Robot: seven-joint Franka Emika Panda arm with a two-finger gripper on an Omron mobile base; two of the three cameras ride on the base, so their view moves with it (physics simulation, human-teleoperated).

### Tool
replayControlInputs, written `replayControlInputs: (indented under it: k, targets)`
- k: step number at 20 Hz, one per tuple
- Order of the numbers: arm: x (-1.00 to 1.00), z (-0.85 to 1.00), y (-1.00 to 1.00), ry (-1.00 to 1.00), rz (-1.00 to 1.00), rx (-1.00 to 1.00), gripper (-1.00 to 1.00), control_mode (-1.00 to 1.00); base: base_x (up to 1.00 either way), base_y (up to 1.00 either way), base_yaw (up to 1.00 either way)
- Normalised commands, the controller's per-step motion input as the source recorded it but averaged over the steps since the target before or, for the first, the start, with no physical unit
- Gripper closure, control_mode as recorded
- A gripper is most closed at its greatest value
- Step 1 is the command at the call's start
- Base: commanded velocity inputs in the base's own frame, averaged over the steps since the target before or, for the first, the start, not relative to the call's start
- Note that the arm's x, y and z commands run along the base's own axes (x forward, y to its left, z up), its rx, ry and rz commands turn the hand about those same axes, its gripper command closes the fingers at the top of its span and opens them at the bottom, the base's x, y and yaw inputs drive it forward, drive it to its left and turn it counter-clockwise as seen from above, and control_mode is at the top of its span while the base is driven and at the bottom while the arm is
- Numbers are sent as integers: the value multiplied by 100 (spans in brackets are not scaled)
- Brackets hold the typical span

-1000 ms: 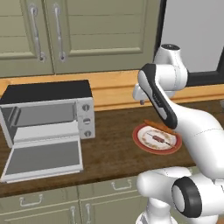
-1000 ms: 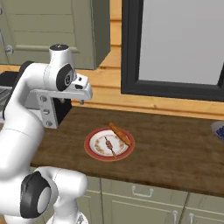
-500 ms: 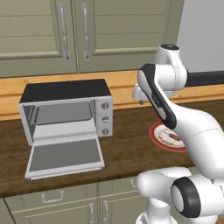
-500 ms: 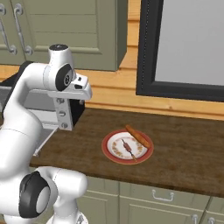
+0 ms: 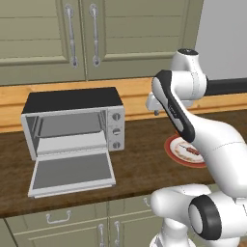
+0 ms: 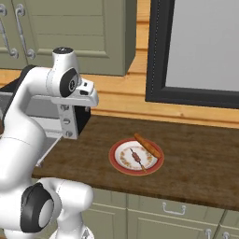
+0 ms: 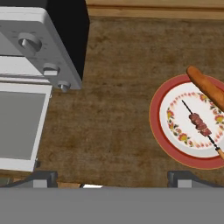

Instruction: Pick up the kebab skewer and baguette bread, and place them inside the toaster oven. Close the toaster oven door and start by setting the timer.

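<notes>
The silver toaster oven (image 5: 72,123) stands on the dark counter with its door (image 5: 72,172) folded down flat and its cavity showing. To its right a red-rimmed plate (image 6: 115,163) carries the orange-brown baguette bread (image 6: 147,145) and the thin kebab skewer (image 6: 137,158). In the hand view the toaster oven (image 7: 43,39) is at upper left, its door (image 7: 17,127) below it. The plate (image 7: 156,124) is at right with the baguette (image 7: 205,85) and the skewer (image 7: 200,124). My gripper (image 7: 113,178) hangs open and empty, high over the bare counter between oven and plate.
Green wall cabinets (image 5: 82,34) hang above the oven. A dark-framed window (image 6: 196,46) sits behind the plate. A wooden backsplash (image 6: 121,100) runs along the wall. The counter's front edge (image 6: 154,193) lies close below the plate, with drawers under it.
The whole scene has slid right in both base views, so the base has driven left. Oven and plate have not moved on the counter. The arm keeps its pose, jaws open.
</notes>
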Motion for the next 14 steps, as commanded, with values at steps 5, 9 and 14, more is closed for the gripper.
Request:
replayControlInputs:
  k: [5, 9, 14]
  targets:
    - [0, 0, 0, 0, 0, 0, -100, 100, 0, 0, 0]
    - [0, 0, 0, 0, 0, 0, -100, 100, 0, 0, 0]
    - [0, 0, 0, 0, 0, 0, -100, -100, 0, 0, 0]
